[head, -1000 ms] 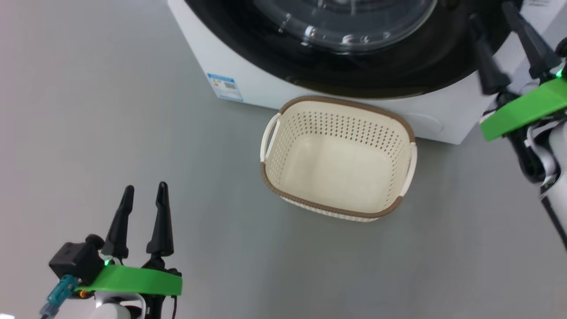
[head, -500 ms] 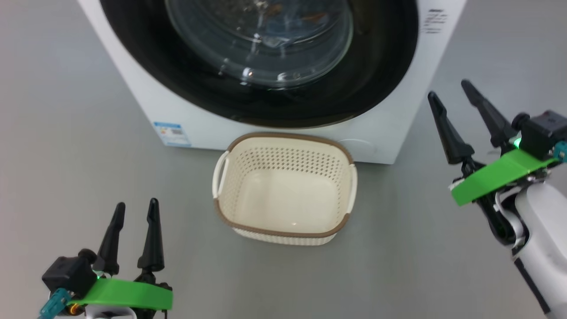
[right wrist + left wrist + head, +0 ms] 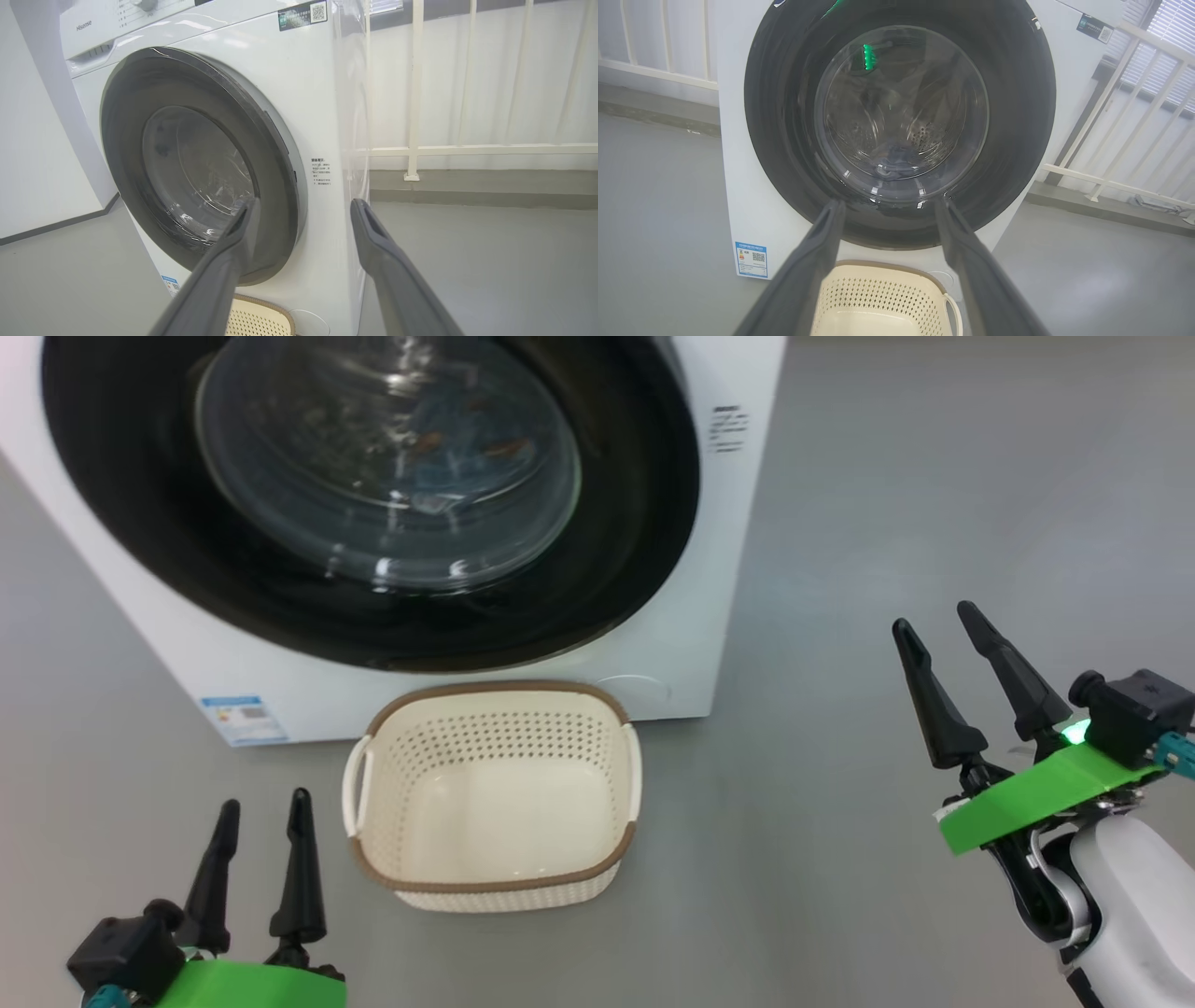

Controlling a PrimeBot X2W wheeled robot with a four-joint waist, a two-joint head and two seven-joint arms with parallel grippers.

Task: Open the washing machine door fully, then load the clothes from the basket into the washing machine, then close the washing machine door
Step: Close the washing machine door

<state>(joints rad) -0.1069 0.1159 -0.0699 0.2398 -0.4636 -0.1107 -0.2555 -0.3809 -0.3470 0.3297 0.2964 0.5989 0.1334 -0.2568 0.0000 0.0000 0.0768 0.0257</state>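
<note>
The washing machine (image 3: 691, 653), a boxy white smooth-panelled front-loader, is taking up the upper left of the head view. Its washing machine door (image 3: 383, 476) is lying closed against the front: a broad round ring of glossy black with a bulging clear glass bowl at the centre that is catching bright reflections. Through that glass the clothes (image 3: 439, 457) are showing dimly inside the machine as soft light-blue fabric flecked with orange. In the left wrist view a darker bundle is resting low in the perforated steel drum. A small blue label sticker (image 3: 245, 719) is sitting on the front panel's lower left corner.

Below the door, at lower centre, the basket (image 3: 499, 896) is standing upright on the matte grey floor (image 3: 887, 476), close to the machine's base. It is a rounded rectangle of cream plastic with rows of small holes in its walls, a brown rim and white side handles. Its bare smooth bottom is showing.

The left gripper (image 3: 264, 803) is hanging at the lower left, beside the basket and apart from it. Its two long tapering dark fingers are standing released and gripping nothing. The right gripper (image 3: 934, 616) is hovering at the right edge over bare floor, well clear of the machine, with its fingers likewise spread and holding nothing. A bright green band (image 3: 1036, 793) is wrapping its wrist.
</note>
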